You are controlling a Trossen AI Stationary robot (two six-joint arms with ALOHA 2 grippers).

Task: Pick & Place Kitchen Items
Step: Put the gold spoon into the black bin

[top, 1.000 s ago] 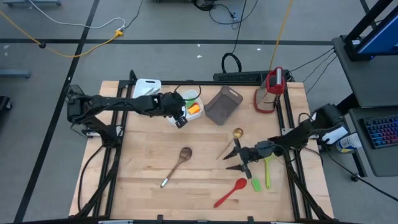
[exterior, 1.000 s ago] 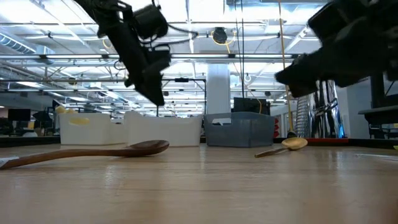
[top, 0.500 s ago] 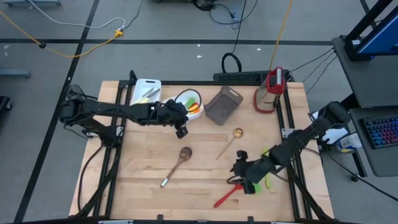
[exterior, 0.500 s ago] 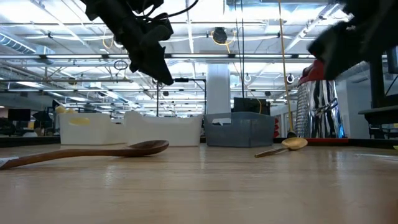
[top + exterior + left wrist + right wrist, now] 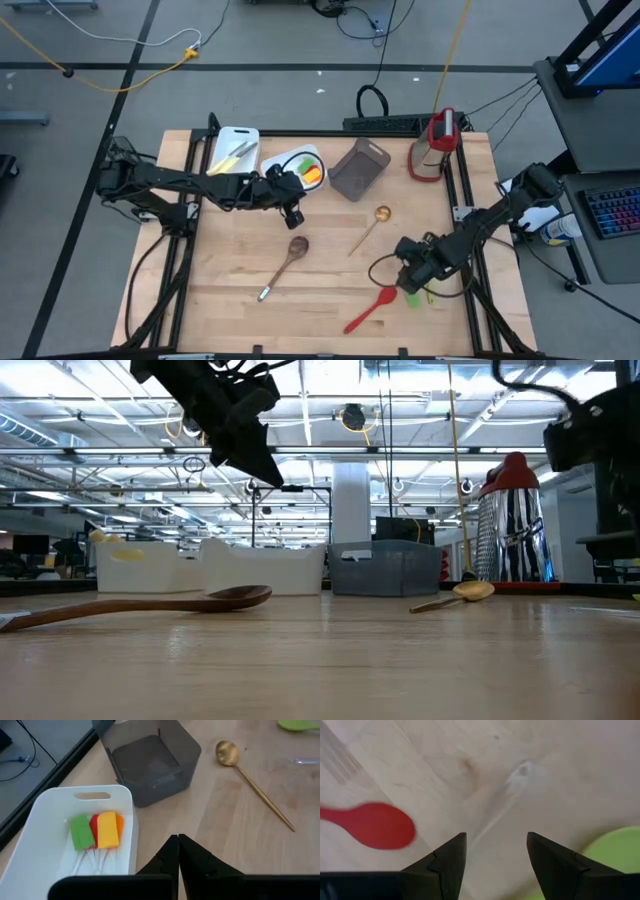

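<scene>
Moved: left gripper [image 5: 291, 212] off white bin [image 5: 283, 160] toward table centre, fingers now together, empty; right gripper [image 5: 409, 279] dropped over red spoon [image 5: 371, 309] near right front edge, jaws apart, empty. Pickup likely next.

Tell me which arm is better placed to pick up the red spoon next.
The right. Its open end effector hovers beside the red spoon, which shows close in the right wrist view. The left end effector is shut and far off, near the white bin.
</scene>
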